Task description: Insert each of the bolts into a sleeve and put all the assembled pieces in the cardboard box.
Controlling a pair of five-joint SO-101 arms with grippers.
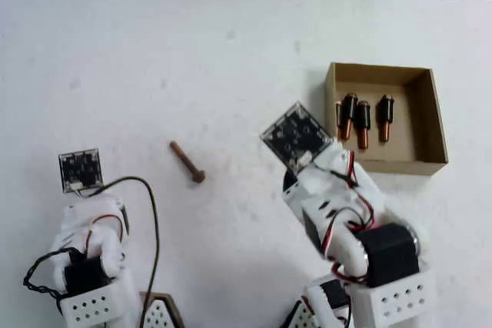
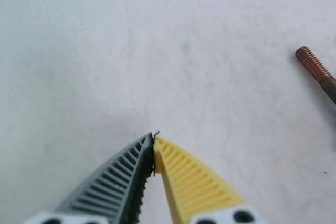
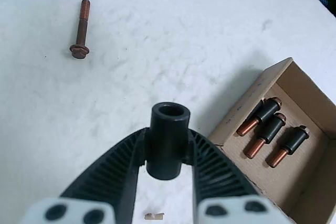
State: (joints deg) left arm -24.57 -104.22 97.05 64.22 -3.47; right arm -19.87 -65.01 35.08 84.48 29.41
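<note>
Now, right pincer (image 3: 168,136) clamped on sleeve (image 3: 168,145) near cardboard box (image 1: 380,74), left pincer (image 2: 153,139) together, bolt (image 1: 187,162) lying apart.

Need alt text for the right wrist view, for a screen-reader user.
The right gripper is shut on a black sleeve, its open bore facing the camera. Close by, an open cardboard box holds four assembled bolt-and-sleeve pieces, and one loose bolt lies farther off on the white table.

We're seeing 1 loose copper bolt (image 1: 187,163) lying flat, well apart from the cardboard box (image 1: 437,117). 4 assembled pieces (image 1: 361,122) are lying side by side inside it. The black sleeve (image 3: 168,148) is sitting clamped in the right gripper (image 3: 168,132), open end showing.
</note>
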